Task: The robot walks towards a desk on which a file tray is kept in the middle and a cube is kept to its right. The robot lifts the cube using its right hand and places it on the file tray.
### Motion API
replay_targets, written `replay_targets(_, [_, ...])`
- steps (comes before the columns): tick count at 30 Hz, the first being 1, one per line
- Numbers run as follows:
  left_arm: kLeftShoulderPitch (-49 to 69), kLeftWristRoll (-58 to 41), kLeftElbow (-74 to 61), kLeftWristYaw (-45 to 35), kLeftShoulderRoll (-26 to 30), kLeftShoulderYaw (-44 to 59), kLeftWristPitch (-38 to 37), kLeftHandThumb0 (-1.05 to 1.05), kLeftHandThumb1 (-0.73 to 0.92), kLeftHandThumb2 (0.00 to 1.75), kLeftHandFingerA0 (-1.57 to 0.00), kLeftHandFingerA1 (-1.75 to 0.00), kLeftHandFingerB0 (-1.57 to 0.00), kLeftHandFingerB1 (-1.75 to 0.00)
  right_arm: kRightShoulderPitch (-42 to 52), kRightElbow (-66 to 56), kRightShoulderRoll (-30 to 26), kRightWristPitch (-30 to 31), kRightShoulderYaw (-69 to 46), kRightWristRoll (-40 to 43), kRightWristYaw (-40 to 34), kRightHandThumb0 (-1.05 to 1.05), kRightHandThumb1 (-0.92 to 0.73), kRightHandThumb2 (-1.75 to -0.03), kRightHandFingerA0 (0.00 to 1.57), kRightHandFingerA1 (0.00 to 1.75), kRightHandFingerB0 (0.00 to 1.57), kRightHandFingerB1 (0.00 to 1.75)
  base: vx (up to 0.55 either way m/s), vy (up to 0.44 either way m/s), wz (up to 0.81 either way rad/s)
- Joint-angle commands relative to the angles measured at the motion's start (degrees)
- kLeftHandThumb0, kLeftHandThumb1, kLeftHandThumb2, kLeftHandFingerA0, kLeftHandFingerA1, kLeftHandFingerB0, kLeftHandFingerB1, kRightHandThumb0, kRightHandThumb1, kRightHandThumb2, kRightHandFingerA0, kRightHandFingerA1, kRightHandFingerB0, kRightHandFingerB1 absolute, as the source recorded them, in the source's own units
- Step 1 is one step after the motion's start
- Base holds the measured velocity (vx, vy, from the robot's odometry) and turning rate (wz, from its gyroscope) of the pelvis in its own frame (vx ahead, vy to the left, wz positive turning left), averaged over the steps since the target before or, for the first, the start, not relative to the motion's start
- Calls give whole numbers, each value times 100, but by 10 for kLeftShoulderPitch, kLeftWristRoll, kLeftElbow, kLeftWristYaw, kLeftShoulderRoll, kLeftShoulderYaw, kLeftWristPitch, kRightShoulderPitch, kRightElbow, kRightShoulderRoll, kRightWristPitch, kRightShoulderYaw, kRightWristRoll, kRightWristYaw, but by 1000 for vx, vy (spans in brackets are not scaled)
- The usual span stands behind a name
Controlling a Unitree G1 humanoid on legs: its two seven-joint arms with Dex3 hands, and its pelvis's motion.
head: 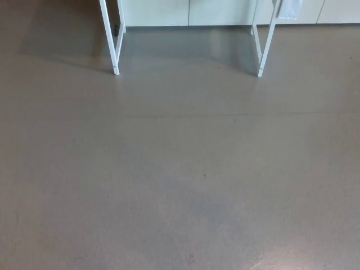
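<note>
At the top edge of the head view, the bench (113, 56) shows only as two white legs, the left leg (109, 39) and the right leg (266, 50), standing on a grey floor (180, 185) that fills nearly the whole picture. Behind the legs run pale cabinet fronts (157, 11), and a white object (289, 8) hangs into view just above the right leg; what it is cannot be told. The bench top is cut off above the frame, so neither the cube nor the file tray is visible, and their places can only be taken from the task sentence: the tray in the middle of the top, the cube to its right.

No part of the robot shows. Neither the right hand nor the left hand is in the picture, so whether their fingers are spread or closed cannot be told, and neither can be seen to hold anything.

The relation that matters is plain. The bench lies straight ahead and well apart from the robot, with bare floor between, and the gap between the legs sits roughly centred in the view. By that reading the cube should lie ahead and toward the right leg's side, nearer the right hand than the left. The step in hand looks to be the walk; lifting has not yet begun.
</note>
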Motion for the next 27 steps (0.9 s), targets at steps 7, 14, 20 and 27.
replay_targets(7, [-7, -24, 34, -84, 45, 27, -70, -74, 29, 175, -34, -167, -38, -162, 8, 49, -70, -176, 27, -35, -56, -74, -50, -90, 31, 61, 10, 48, 33, 18, -3])
replay_targets(14, [5, -37, 16, -120, 52, 35, -55, -57, 37, 175, 0, -110, -1, -107, 0, 58, -73, -189, 36, -35, -63, -74, -50, -90, 31, 61, 10, 48, 11, 52, -4])
replay_targets(20, [-10, -52, 40, -111, 48, 65, -60, -79, 13, 175, -18, -146, -25, -142, -9, 68, -74, -199, 41, -36, -68, -74, -50, -90, 31, 61, 10, 48, 141, 342, -6])
replay_targets(27, [-48, -95, 50, -93, 38, 126, -84, 34, -73, 161, -62, -166, -64, -158, -13, 76, -71, -206, 42, -35, -71, -74, -50, -90, 31, 61, 10, 48, 137, 61, 2])
